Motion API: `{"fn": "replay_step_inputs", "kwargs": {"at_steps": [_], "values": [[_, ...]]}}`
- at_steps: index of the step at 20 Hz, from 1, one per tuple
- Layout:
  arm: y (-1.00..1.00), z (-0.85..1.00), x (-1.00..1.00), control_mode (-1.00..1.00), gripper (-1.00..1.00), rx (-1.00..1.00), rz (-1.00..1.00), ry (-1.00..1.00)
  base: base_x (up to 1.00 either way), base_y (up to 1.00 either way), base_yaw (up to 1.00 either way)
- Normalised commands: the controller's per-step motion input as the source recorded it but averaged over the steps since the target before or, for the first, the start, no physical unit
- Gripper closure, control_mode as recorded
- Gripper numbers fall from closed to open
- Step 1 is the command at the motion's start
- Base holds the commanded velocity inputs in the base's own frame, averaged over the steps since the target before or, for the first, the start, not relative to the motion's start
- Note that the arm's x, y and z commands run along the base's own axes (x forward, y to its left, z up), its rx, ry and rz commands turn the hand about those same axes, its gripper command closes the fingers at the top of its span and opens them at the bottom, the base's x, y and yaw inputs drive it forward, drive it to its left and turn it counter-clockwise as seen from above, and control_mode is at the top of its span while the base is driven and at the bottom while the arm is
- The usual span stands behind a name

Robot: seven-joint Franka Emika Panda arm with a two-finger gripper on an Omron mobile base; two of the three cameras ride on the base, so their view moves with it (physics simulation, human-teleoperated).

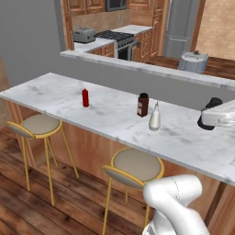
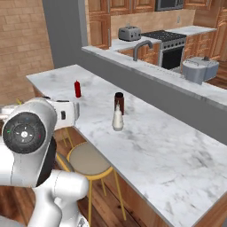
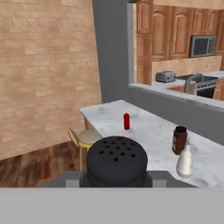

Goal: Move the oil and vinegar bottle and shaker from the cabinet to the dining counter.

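Your gripper (image 3: 116, 177) is closed on the black shaker (image 3: 116, 161): in the hand view its rounded, perforated cap sits right in front of the camera, with the grey finger pads pressed against its lower sides. In the left base view you can see the shaker's dark body (image 1: 210, 114) at the end of the white hand, held in the air in front of the dining counter (image 1: 59, 98).

The oil and vinegar bottle (image 1: 154, 118) already stands upright on the counter, pale and pear-shaped with its thin spout pointing up. Just beside it, a little farther from you, is the dark brown jar with a black cap (image 1: 142, 105); the two are close but apart. The small red bottle (image 1: 85, 97) stands alone well to the left of them on the same marble top.

Below the counter's wood-panelled front you see two round-seated stools on gold legs, one (image 1: 40, 125) at the left and one (image 1: 136, 166) under the pale bottle's stretch of counter.
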Motion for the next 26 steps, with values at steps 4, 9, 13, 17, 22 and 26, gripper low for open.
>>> {"fn": "replay_step_inputs", "kwargs": {"at_steps": [4, 9, 13, 17, 22, 26], "values": [[-0.58, 0.00, -0.09, -1.00, 1.00, 0.00, 0.37, 0.00, 0.00, 0.00, 0.00], [-0.48, -0.02, 0.00, -1.00, 1.00, -0.07, 0.39, 0.03, 0.00, 0.00, 0.00], [-0.28, -0.14, 0.06, -1.00, 1.00, -0.13, 0.38, 0.02, 0.00, 0.00, 0.00], [-0.01, -0.32, 0.36, -1.00, 1.00, -0.03, 0.32, 0.00, 0.00, 0.00, 0.00], [0.00, -0.39, 0.37, -1.00, 1.00, -0.01, 0.26, -0.08, 0.00, 0.00, 0.00], [-0.11, -0.33, 0.42, -1.00, 1.00, 0.01, 0.11, -0.07, 0.00, 0.00, 0.00]]}}
